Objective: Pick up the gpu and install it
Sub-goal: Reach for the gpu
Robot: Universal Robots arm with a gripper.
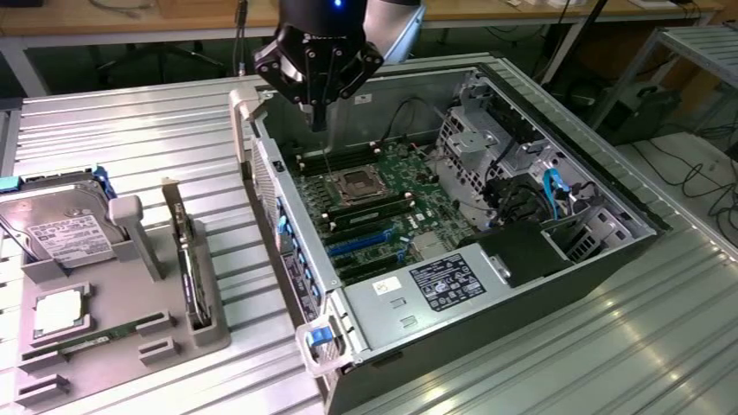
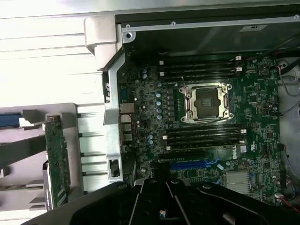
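My tool (image 1: pixel 320 121) hangs closed and empty over the mobo (image 1: pixel 398 186) in the open case (image 1: pixel 623 242) — pickup step, not yet done. The gpu (image 1: pixel 185 251) stands on edge in the grey holder (image 1: pixel 127 341), well apart from my tool, beyond the case wall. A grab would need fingers apart, lined w/ its top edge. Board mark looks like Dell; PSU label (image 1: pixel 444 281) unreadable.

Ribbed shiny metal table (image 1: pixel 138 130); perhaps plastic tray (image 1: pixel 144 298)
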